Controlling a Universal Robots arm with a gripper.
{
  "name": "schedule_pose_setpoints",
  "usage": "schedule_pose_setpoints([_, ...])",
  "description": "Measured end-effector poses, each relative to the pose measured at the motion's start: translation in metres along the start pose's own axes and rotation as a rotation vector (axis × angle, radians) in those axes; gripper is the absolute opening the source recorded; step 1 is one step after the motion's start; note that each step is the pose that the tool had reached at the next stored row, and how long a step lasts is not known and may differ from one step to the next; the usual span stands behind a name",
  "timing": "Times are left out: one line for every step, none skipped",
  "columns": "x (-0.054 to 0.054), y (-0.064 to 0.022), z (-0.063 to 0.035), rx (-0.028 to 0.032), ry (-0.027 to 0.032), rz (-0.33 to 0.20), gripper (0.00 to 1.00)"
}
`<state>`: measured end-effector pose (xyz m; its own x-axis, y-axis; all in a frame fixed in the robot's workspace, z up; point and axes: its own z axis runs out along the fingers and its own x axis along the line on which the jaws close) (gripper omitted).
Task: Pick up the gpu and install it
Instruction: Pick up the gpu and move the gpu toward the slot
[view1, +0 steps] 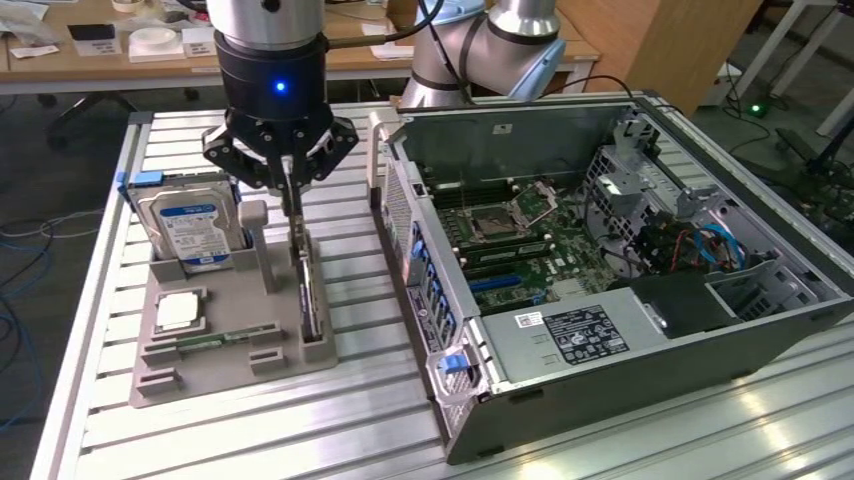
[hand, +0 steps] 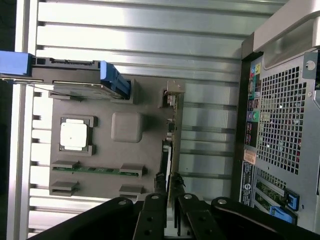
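Claw: The arm's gripper (view1: 288, 205) hangs straight down over a grey holder tray (view1: 254, 372), its fingers pressed together and pinching the thin top edge of the gpu (view1: 307, 295).
Gpu: The card stands on its long edge in a slot on the side of the tray nearest the computer case (view1: 641, 370). It sits outside the case, dark and slim, and the wrist view shows it edge-on, running in between the fingers.
Tray: It also carries a hard drive (view1: 187, 225) with a blue-white label, upright at the far end. A square silvery processor chip (view1: 178, 310) lies flat in its own pocket. A slim green memory stick (view1: 214, 340) lies near the front.
Case: The tower lies on its side with the panel off, just beside the tray on the exterior view's right. The motherboard (view1: 521, 250) is exposed, and blue cables show deeper inside.
Surface: Tray and case both rest on a slatted aluminium table (view1: 267, 440).
Background: A wooden desk (view1: 80, 60) with small items runs behind the arm.
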<state>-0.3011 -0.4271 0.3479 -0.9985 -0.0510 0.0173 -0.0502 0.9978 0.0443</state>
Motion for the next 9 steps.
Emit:
schedule_pose_setpoints([0.0000, 0.0000, 0.0000, 0.0000, 0.0000, 0.000, 0.24])
schedule_pose_setpoints([0.0000, 0.0000, 0.0000, 0.0000, 0.0000, 0.000, 0.24])
schedule_pose_setpoints([0.0000, 0.0000, 0.0000, 0.0000, 0.0000, 0.000, 0.29])
schedule_pose_setpoints([0.0000, 0.0000, 0.0000, 0.0000, 0.0000, 0.000, 0.29])
schedule_pose_setpoints([0.0000, 0.0000, 0.0000, 0.0000, 0.0000, 0.000, 0.35])
schedule_pose_setpoints([0.0000, 0.0000, 0.0000, -0.0001, 0.0000, 0.000, 0.41])
schedule_pose_setpoints([0.0000, 0.0000, 0.0000, 0.0000, 0.0000, 0.000, 0.41])
schedule_pose_setpoints([0.0000, 0.0000, 0.0000, 0.0000, 0.0000, 0.000, 0.47])
schedule_pose_setpoints([0.0000, 0.0000, 0.0000, 0.0000, 0.0000, 0.000, 0.47])
